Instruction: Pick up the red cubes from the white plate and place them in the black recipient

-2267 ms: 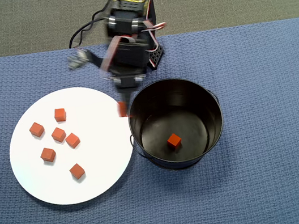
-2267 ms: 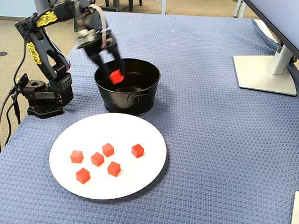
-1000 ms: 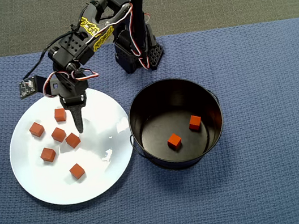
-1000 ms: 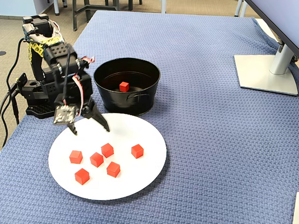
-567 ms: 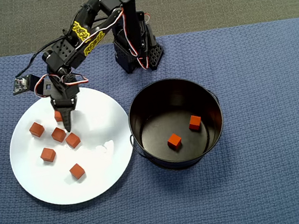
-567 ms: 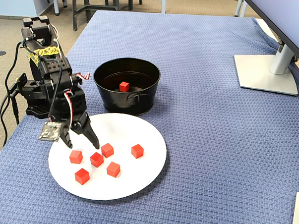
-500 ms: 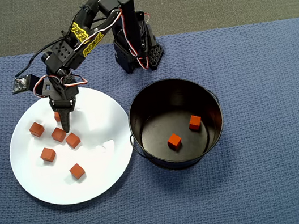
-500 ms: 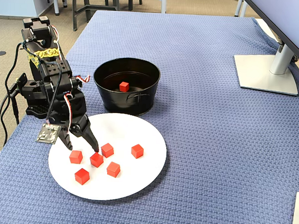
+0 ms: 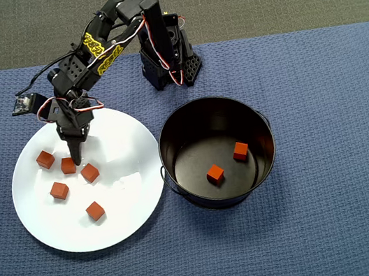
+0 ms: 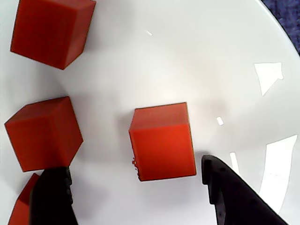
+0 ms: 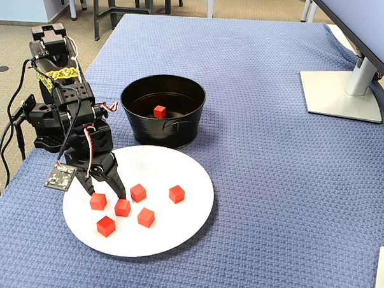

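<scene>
on the white plate, five red cubes are seen at its 9 o'clock half (in the overhead view); the gripper is about half open around one. two lie in the black recipient.

Wrist view: both fingertips cut off by the bottom edge, one red cube clipped at the top, another at the lower left corner. Overhead view: one cube partly hidden under the gripper. Fixed view: only one cube visible inside the black recipient, its floor mostly screened by the near wall.
</scene>
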`<action>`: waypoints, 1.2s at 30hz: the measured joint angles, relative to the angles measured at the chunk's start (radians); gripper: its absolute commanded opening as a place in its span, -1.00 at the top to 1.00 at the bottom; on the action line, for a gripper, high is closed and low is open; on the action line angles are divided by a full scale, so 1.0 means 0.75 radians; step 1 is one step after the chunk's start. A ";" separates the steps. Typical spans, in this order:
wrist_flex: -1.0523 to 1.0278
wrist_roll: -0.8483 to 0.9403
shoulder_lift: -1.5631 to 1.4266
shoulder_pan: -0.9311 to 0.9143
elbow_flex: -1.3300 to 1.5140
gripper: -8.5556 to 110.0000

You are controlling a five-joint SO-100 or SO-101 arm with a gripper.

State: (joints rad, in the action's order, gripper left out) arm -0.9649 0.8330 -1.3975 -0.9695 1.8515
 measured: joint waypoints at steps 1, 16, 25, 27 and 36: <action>-0.008 0.000 0.014 0.000 -0.018 0.38; -0.098 0.194 0.082 -0.002 -0.119 0.39; -0.110 0.239 0.121 -0.006 -0.166 0.40; -0.110 0.239 0.133 -0.020 -0.180 0.40; -0.112 0.247 0.160 -0.031 -0.219 0.46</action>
State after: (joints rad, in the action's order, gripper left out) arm -1.0492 1.0186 -1.2778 -0.9925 1.6874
